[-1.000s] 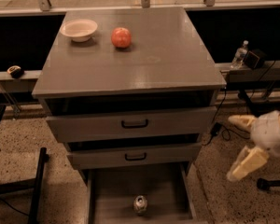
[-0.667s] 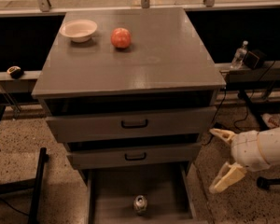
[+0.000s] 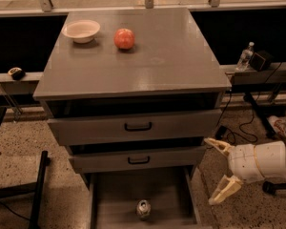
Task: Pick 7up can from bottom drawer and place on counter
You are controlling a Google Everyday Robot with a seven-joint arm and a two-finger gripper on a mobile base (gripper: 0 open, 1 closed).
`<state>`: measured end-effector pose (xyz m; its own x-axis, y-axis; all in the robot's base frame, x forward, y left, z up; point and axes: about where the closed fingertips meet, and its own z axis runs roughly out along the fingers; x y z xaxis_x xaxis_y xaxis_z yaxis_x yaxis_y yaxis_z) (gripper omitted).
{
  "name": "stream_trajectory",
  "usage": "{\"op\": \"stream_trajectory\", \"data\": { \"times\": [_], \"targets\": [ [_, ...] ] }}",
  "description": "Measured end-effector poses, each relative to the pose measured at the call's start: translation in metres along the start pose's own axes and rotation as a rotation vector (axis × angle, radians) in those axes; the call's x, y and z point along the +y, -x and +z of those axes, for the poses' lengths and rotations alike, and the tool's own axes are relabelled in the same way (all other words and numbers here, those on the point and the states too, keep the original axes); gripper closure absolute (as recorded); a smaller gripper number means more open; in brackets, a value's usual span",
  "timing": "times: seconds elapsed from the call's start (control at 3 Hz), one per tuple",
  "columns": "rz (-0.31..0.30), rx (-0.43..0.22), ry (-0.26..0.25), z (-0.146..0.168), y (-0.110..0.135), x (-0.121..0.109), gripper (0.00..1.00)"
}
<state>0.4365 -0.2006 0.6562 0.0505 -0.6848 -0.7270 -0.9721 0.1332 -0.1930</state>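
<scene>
The broad, smooth table [image 3: 171, 56] is plain mid grey with a pale sheen. On it, the shallow round bowl [image 3: 81, 31] is cream-white and the round apple [image 3: 124, 38] is red-orange. The 2 upper drawers [image 3: 100, 130] match that grey, each with a black handle [image 3: 137, 126]. The wide, shallow bottom drawer [image 3: 114, 199] is a darker grey, and the small aluminium 7up can [image 3: 143, 209] in it shows a silver top. The cream-yellow jaws, spread apart just right of that drawer, join a white arm [image 3: 257, 161]. The floor [image 3: 19, 147] is beige with dark speckles.
</scene>
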Motion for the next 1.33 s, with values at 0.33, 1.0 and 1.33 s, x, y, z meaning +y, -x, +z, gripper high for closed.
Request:
{"op": "stream_trajectory", "data": {
  "times": [0.33,1.0,1.33],
  "targets": [
    [-0.014,0.000,0.028,0.033,-0.014,0.011,0.00],
    [-0.243,-0.005,0.033,0.123,-0.063,0.058,0.00],
    [-0.266,-0.010,0.037,0.126,-0.064,0.060,0.00]
  ]
}}
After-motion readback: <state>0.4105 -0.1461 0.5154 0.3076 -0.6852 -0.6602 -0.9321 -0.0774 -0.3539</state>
